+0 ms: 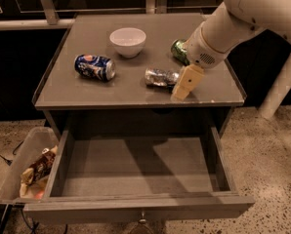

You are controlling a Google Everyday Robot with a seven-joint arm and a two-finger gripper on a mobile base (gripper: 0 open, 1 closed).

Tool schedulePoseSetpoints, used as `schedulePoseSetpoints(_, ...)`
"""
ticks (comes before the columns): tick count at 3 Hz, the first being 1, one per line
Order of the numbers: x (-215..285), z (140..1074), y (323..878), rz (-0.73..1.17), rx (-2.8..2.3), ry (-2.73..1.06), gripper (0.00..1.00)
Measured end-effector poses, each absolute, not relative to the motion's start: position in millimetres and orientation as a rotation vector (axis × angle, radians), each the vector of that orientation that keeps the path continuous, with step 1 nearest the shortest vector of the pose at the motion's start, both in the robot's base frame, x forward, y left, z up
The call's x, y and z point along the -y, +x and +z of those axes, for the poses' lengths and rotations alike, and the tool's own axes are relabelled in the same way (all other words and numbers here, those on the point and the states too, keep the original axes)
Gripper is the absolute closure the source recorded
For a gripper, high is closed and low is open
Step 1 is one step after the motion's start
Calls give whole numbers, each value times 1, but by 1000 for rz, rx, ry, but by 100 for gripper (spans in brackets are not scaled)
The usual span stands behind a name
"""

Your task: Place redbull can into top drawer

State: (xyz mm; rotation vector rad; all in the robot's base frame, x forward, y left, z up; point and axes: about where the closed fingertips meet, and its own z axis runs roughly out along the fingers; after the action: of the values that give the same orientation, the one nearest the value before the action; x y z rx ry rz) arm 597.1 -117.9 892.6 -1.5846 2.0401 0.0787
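Redbull can (161, 77) slim, silver, lying sideways; end effector (181, 91) just beside, grip unclear.

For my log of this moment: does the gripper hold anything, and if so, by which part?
It cannot be told. The gripper is at one end of the redbull can, which lies on its side on the table top.

Silver redbull can (161, 77) lying sideways, gripper (181, 91) just beside, top drawer (135, 165) open below
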Motion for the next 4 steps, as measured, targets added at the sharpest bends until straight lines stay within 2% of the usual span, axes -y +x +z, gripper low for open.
schedulePoseSetpoints(4, 94, 845, 634, 215, -2108, -1580, 0)
